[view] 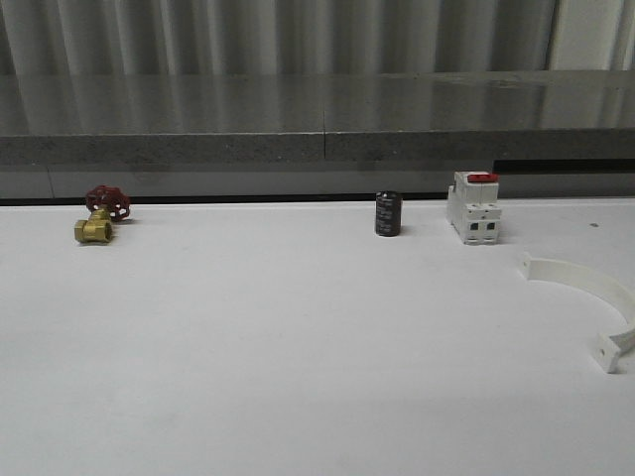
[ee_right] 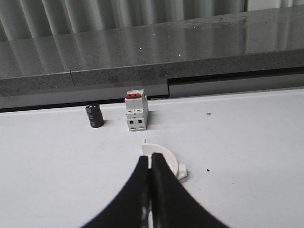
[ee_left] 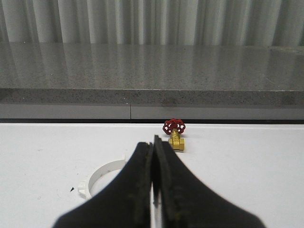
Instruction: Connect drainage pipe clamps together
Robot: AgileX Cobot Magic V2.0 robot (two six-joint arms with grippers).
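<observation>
One white half-ring drainage pipe clamp [view: 585,280] lies on the white table at the right edge, a flat tab at each end. In the right wrist view that clamp [ee_right: 167,156] curves just beyond my right gripper [ee_right: 150,159], partly hidden by the fingers. The right gripper's black jaws are shut with nothing held. In the left wrist view another white half-ring clamp [ee_left: 105,169] lies flat beside and partly behind my left gripper [ee_left: 155,141]. Its jaws are pressed together and hold nothing.
A brass valve with a red handwheel [view: 99,213] [ee_left: 175,133] sits far left near the table's back. A black cylinder [view: 388,214] [ee_right: 95,115] and a white block with a red top [view: 474,206] [ee_right: 136,110] stand at the back. A grey stone ledge [view: 317,119] bounds the table behind.
</observation>
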